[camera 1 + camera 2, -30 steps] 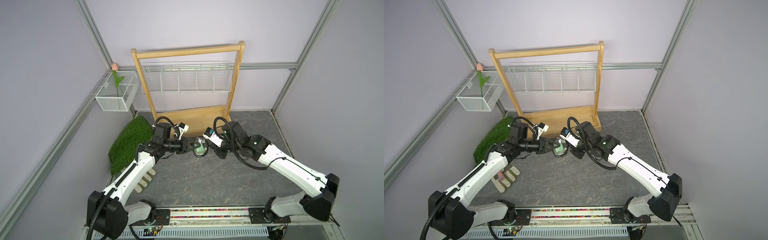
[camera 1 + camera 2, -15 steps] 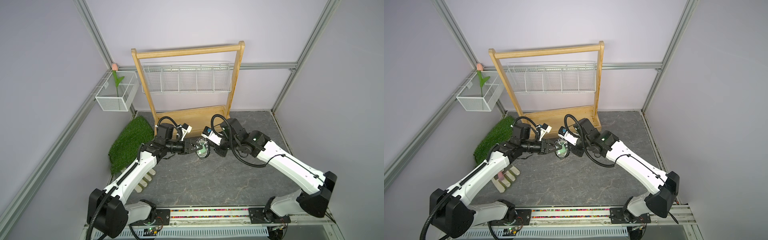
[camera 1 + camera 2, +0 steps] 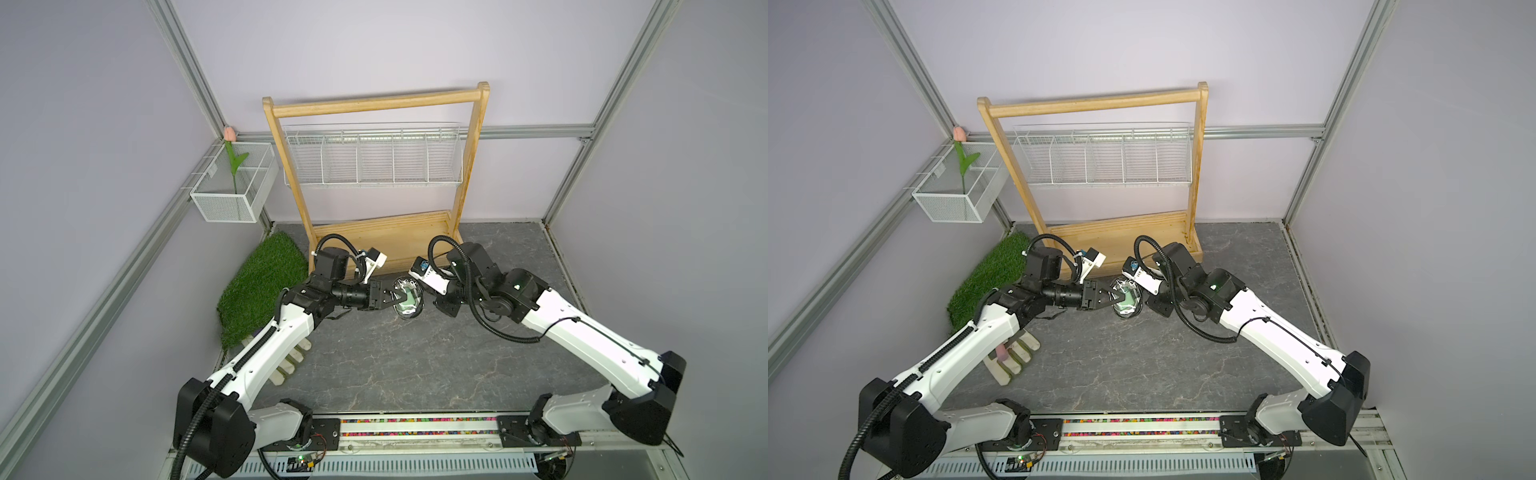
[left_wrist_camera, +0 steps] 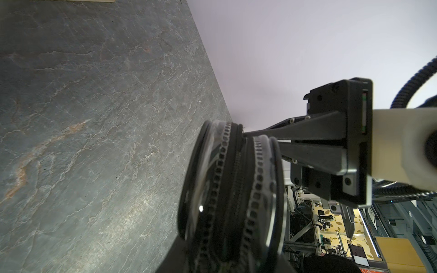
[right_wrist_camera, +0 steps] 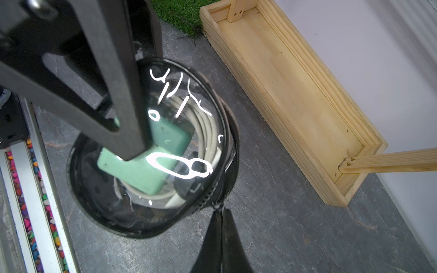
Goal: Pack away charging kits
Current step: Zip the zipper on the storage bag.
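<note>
An oval clear pouch [image 3: 409, 298] [image 3: 1127, 305] with a black zipper rim stands on edge well above the grey table, between both grippers. Through its clear side the right wrist view shows the mint-green charger block [image 5: 165, 141] and the white cable coil [image 5: 209, 132] inside. My left gripper [image 3: 398, 297] [image 3: 1118, 300] [image 4: 227, 260] is shut on the pouch's two faces, and one of its fingers [image 5: 113, 71] crosses the clear side. My right gripper [image 5: 221, 211] [image 3: 430, 291] is shut on the small zipper pull [image 5: 218, 206] at the rim.
A wooden rack with a trough base [image 3: 382, 237] [image 5: 295, 94] and a wire shelf [image 3: 372, 160] stands right behind the pouch. A grass mat [image 3: 266, 286] lies at the left. A white wire basket [image 3: 232, 187] hangs on the left wall. A white slatted holder [image 3: 1013, 357] sits under my left arm.
The pouch and my left gripper have drifted slightly to the right. The right arm has shifted a little with them. Both grips are unchanged.
</note>
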You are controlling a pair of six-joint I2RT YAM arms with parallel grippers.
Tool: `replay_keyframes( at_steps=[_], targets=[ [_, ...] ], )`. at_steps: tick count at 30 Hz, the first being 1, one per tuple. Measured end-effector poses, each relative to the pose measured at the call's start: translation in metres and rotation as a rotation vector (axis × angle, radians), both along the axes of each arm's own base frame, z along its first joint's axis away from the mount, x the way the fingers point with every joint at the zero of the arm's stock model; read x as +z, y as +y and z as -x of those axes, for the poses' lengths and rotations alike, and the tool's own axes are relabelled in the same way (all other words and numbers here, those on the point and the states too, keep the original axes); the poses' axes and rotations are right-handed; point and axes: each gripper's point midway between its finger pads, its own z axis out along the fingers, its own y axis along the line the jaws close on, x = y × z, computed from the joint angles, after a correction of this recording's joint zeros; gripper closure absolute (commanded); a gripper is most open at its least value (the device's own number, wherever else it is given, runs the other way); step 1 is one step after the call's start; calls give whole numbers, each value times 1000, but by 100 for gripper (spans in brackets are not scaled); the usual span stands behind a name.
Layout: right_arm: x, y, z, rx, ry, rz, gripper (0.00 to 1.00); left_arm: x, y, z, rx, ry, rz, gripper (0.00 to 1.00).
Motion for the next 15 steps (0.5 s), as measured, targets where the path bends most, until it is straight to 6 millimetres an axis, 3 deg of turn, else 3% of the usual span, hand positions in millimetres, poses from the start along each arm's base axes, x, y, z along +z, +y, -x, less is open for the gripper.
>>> replay_keyframes(
  at_steps=[9,15],
  targets=[
    [16,12,-6,53,10,32,94,-3,0,8,-41,-34,-11,100],
    [18,16,1,81,20,36,94,-8,1,14,-63,-30,-26,100]
  ],
)
